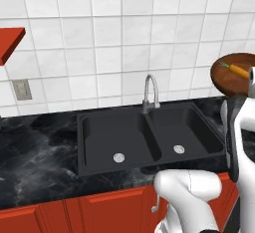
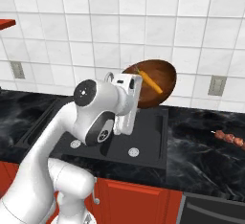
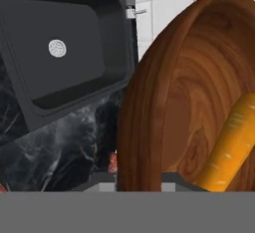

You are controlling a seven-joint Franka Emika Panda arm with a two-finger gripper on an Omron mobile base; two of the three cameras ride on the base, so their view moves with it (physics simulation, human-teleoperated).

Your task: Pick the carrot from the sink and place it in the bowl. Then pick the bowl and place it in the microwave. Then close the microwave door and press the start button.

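A: Where is the slender orange carrot with the green top?

B: Inside the round brown wooden bowl, lying against its inner wall, and the bowl is off the counter, tipped up on edge in the air above the black matte double-basin sink, toward that sink's right end.

A: And the claw?

B: In the hand view the bowl's rim runs straight down between its two dark tips, so I judge it narrowly closed on that rim. The bowl lies directly ahead of the claw, the carrot's long axis slanting up across the bowl's hollow.

A: What does the next move turn on?

B: Probably on that tilt: the carrot could slide out while the bowl is carried.

A: Counts?

B: One carrot, one bowl, one arm, two basins with two round silver drains, one curved silver faucet.
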